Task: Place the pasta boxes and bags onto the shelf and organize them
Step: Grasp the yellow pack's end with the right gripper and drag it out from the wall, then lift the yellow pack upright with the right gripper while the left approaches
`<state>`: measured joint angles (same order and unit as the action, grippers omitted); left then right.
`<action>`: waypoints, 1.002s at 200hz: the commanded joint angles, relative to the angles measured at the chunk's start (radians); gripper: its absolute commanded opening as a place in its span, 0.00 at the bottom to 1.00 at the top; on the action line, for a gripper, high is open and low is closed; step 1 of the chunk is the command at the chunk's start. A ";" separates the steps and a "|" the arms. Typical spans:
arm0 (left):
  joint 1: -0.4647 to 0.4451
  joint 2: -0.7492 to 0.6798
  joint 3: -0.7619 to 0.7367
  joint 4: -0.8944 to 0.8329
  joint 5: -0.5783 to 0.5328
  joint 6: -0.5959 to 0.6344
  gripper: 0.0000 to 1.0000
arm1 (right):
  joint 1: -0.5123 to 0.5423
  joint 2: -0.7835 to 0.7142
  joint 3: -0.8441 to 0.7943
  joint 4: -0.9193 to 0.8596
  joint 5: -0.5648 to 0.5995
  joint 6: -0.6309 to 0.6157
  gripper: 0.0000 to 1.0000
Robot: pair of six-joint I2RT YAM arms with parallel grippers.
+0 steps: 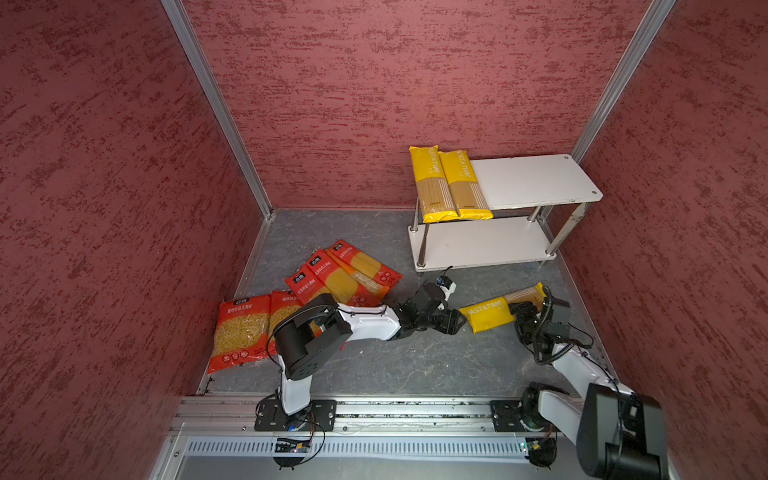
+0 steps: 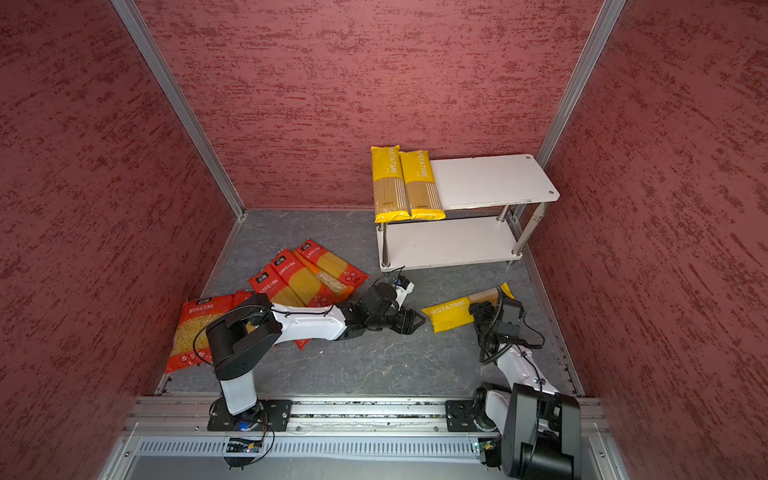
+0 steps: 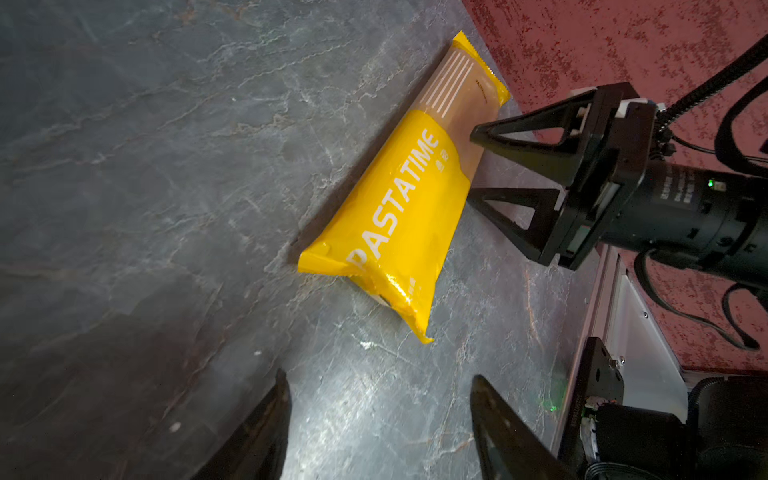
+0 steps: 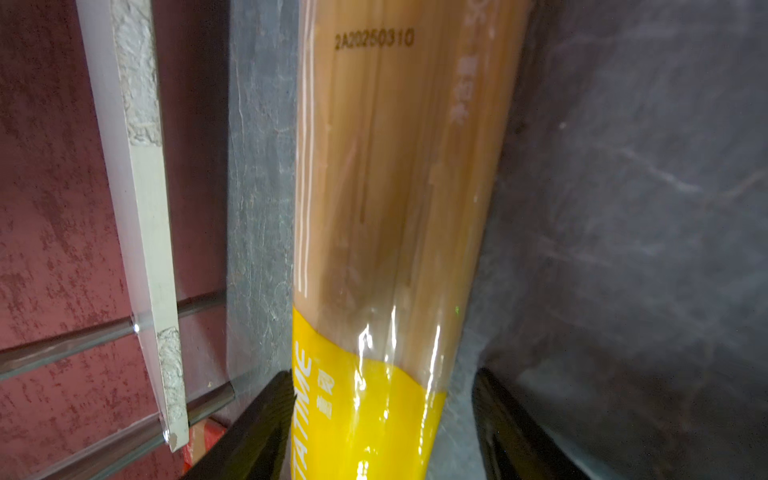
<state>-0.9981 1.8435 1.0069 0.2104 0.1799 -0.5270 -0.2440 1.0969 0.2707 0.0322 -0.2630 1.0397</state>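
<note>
Item: yellow spaghetti pack (image 1: 498, 309), flat on counter (image 1: 415, 365) in front of shelf (image 1: 540, 178); two like packs (image 1: 451, 185) on shelf's top board. State: right gripper (image 3: 470, 167) jaws apart, straddling pack; left gripper (image 3: 379, 376) apart, empty, beside it. Step: grasping. Next: close, reopen
</note>
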 commanded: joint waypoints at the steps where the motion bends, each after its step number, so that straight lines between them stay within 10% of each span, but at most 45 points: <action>1: 0.007 -0.045 -0.014 0.052 -0.021 -0.010 0.68 | -0.004 0.060 -0.027 0.053 0.040 0.047 0.61; 97: 0.052 -0.089 -0.053 0.076 -0.030 -0.024 0.68 | -0.004 -0.034 -0.047 -0.074 -0.033 -0.107 0.03; 141: 0.076 -0.107 -0.059 0.073 -0.026 -0.031 0.68 | 0.046 -0.163 0.004 -0.234 -0.153 -0.225 0.00; 200: 0.110 -0.097 -0.102 0.069 0.001 -0.040 0.68 | 0.383 -0.132 0.135 -0.361 -0.289 -0.351 0.00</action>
<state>-0.9001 1.7500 0.9325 0.2638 0.1596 -0.5529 0.0780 0.9340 0.3485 -0.2665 -0.4213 0.7856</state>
